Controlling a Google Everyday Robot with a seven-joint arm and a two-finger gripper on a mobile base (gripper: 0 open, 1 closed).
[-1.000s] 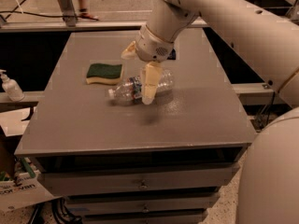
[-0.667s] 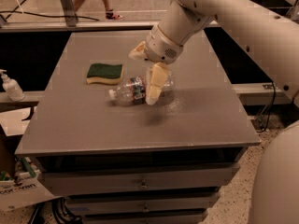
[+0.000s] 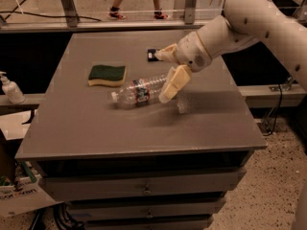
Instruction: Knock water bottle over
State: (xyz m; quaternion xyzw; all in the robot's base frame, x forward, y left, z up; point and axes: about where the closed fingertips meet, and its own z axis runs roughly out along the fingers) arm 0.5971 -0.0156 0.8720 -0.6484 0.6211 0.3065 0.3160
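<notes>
As it lies on its side near the middle of the grey table [image 3: 96, 133], cap pointing left, the water bottle [image 3: 139, 91] has the gripper [image 3: 162, 76] at its base end, fingers spread apart and grasping nothing; a green sponge [image 3: 107, 74] sits just behind.

green sponge [image 3: 107, 74], pump dispenser [image 3: 10, 88], grey table [image 3: 96, 128]

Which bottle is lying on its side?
The clear water bottle on the table, by the hand; the white pump bottle far left stands upright.
</notes>
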